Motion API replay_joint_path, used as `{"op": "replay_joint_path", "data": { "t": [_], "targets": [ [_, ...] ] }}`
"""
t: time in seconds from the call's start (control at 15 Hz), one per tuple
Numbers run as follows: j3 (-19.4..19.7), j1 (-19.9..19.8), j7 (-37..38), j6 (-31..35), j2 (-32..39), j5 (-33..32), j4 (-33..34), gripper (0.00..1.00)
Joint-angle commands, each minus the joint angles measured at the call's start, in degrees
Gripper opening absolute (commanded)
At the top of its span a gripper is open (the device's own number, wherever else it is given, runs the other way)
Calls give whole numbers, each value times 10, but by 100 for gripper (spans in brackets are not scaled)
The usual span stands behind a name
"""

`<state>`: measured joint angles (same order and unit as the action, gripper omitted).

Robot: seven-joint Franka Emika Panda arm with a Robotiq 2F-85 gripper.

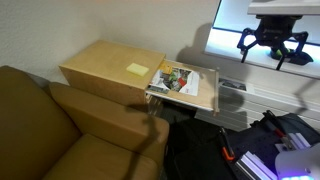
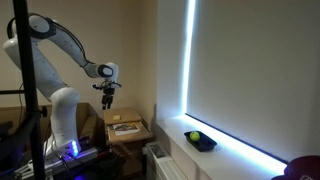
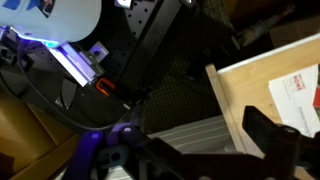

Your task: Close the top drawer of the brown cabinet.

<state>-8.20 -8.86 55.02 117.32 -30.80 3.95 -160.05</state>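
Plainly the drawer [image 1: 208,90] juts out right of the cabinet [image 1: 105,65], papers [image 1: 178,78] showing, so the gripper [image 1: 273,57] hangs high beyond its front, jaws wide and empty, likely placed to push it home.

The room is dim and both exterior views are soft and grainy. In an exterior view a blown-out white panel [image 1: 226,38] silhouettes the gripper [image 1: 272,55], the brown cabinet [image 1: 105,62] catches weak warm light on its top, and deep shadow pools below it. In an exterior view the only strong light is a glaring strip [image 2: 188,60] beside the blind [image 2: 250,70]. The wrist view is dark and blurred, with a violet-blue glow [image 3: 75,62] at the left and an unfocused foreground.
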Motion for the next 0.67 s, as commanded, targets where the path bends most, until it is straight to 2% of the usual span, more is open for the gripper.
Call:
{"op": "replay_joint_path", "data": {
  "t": [0.0,0.33,0.47,0.53,0.6],
  "targets": [
    [40,-69,47,111,88,-55,1,100],
    [101,-144,172,277,225,-152,0,100],
    [133,-131,194,287,258,-124,0,100],
    [155,-114,161,277,261,-70,1,100],
    [151,-113,177,267,242,-120,1,100]
  ]
}}
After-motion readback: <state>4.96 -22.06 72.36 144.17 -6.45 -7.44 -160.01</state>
